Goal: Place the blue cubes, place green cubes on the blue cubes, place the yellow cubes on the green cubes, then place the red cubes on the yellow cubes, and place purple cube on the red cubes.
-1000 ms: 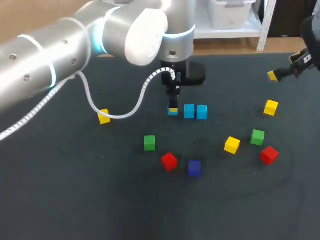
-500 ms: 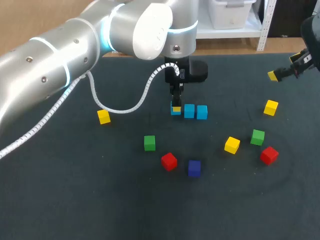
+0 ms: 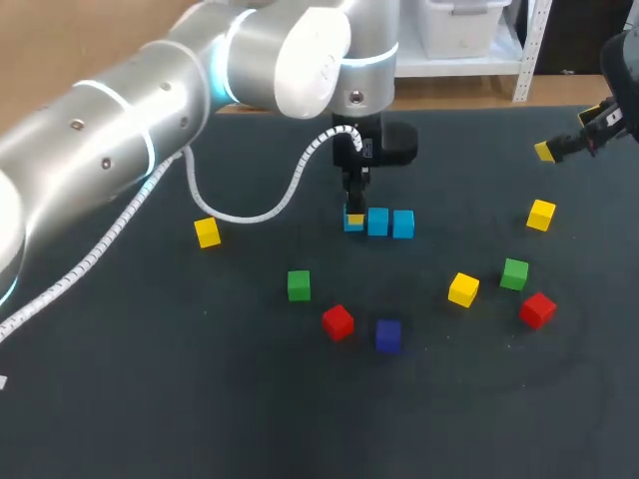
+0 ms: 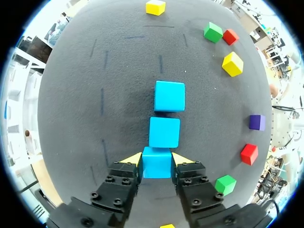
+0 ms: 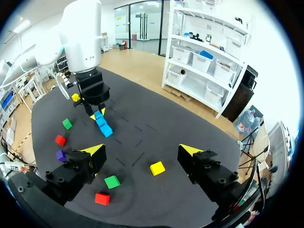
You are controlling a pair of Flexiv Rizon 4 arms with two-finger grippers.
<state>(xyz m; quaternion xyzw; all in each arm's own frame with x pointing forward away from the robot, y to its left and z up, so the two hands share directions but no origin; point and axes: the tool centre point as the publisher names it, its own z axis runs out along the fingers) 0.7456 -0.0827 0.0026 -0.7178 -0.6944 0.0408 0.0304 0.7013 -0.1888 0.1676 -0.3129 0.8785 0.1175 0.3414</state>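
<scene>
Mid-frame, left gripper (image 3: 351, 213) is clamping the leftmost of three blue cubes (image 3: 377, 222), right gripper (image 5: 141, 151) is gaping wide, amid three yellow cubes (image 3: 462, 289), two green cubes (image 3: 298, 285), two red cubes (image 3: 337, 321), one purple cube (image 3: 387, 335).

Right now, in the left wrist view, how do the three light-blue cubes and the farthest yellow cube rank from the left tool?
1. The gripped blue cube, inside the left tool.
2. The middle blue cube, directly ahead.
3. The end blue cube, next in line.
4. The far yellow cube, well beyond the row.
</scene>
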